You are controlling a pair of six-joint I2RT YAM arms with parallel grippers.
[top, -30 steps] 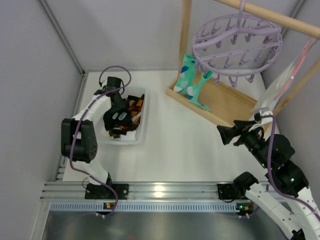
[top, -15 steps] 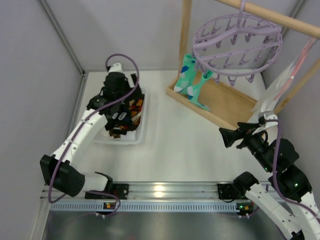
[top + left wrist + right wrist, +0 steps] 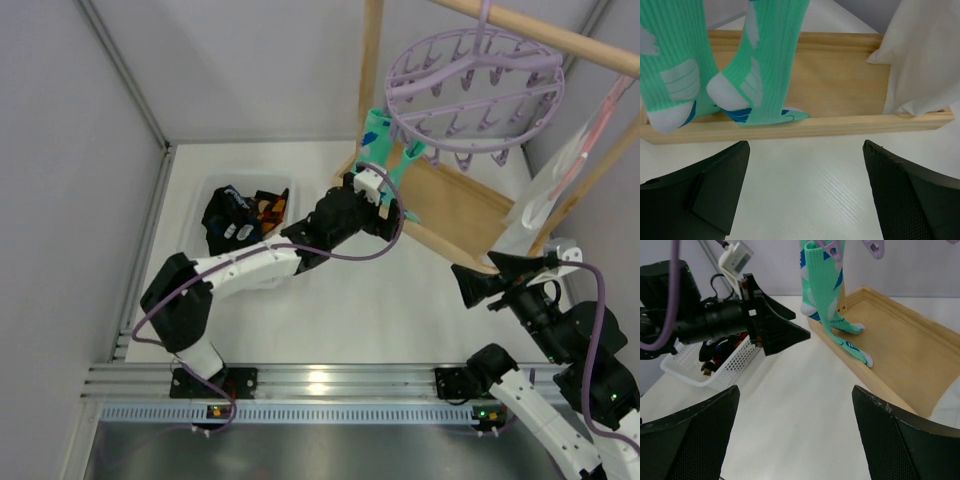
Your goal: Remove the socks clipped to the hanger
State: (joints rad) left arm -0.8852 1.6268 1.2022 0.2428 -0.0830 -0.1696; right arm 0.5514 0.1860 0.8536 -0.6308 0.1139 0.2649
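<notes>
Two mint-teal socks [image 3: 378, 140] [image 3: 767, 60] [image 3: 822, 285] hang from pegs on the near-left side of the round lavender hanger [image 3: 475, 85], their toes resting on the wooden rack base [image 3: 840, 85]. My left gripper [image 3: 392, 218] [image 3: 805, 145] is stretched across the table, well above it and just in front of those socks, open with nothing between its fingers. Open and bare too, my right gripper [image 3: 465, 285] [image 3: 796, 390] hovers at the right and faces the socks from a distance. Dark and argyle socks [image 3: 240, 215] lie in the white basket [image 3: 283, 262].
The wooden rack's upright post [image 3: 370, 60] and top bar [image 3: 560, 35] carry the hanger. A white cloth [image 3: 920, 65] hangs at the rack's right end. In the right wrist view the left gripper [image 3: 775, 332] reaches in from the left, ahead of the basket [image 3: 705, 365].
The left arm left the basket, swung right across the table to the hanging mint socks, and its jaws opened wide. The right gripper drifted slightly right and toward the near edge.
</notes>
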